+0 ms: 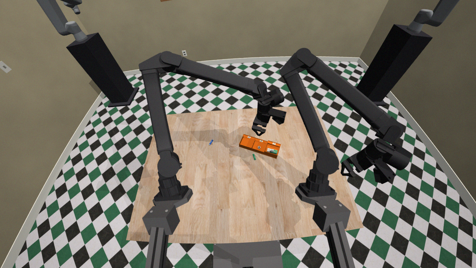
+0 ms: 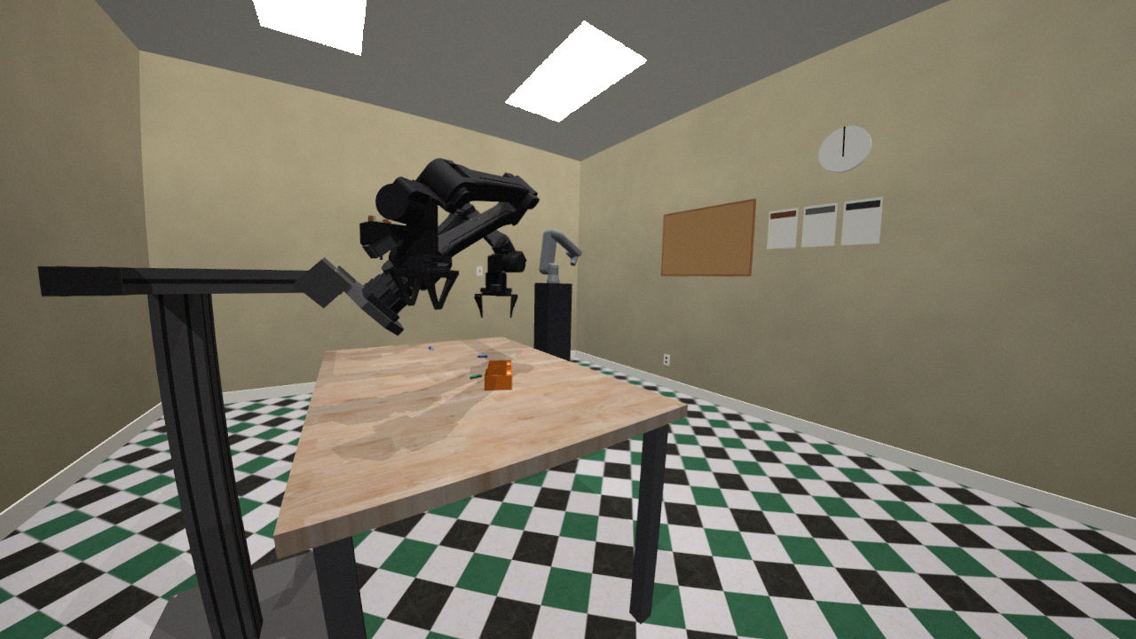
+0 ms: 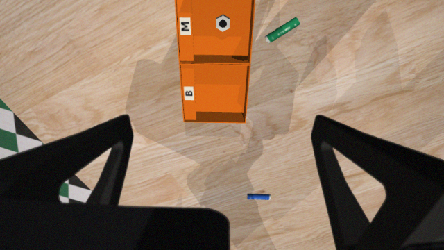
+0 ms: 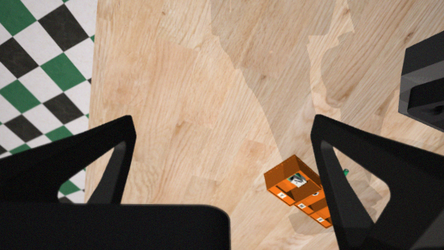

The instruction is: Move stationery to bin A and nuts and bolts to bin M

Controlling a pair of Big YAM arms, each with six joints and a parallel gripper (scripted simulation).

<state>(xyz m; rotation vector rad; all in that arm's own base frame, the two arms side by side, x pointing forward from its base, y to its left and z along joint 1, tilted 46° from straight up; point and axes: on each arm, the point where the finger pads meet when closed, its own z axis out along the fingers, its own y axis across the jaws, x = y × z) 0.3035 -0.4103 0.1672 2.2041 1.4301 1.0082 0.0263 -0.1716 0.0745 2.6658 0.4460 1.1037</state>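
Note:
Bin A (image 1: 272, 155) (image 4: 279, 173) holds green and white items. Bin M (image 1: 255, 147) (image 3: 208, 45) holds a hex nut (image 1: 259, 146) (image 3: 223, 23). Bin B (image 1: 246, 142) (image 3: 218, 98) looks empty. A green cylinder (image 1: 253, 156) (image 2: 476, 376) (image 3: 282, 30) lies outside, beside bin M. A blue cylinder (image 1: 211, 142) (image 3: 258, 196) lies beyond bin B's end. My left gripper (image 1: 259, 130) (image 2: 496, 310) (image 3: 222, 125) is open, empty and above the table near bin B. My right gripper (image 1: 347, 170) (image 4: 223, 125) is open and empty, high at the table's right side.
The three bins stand joined in a slanting row. The exterior view shows another small blue item (image 2: 430, 348) farther along the table (image 2: 413, 421); I cannot make it out in the top view. The left arm's links reach above the table's back.

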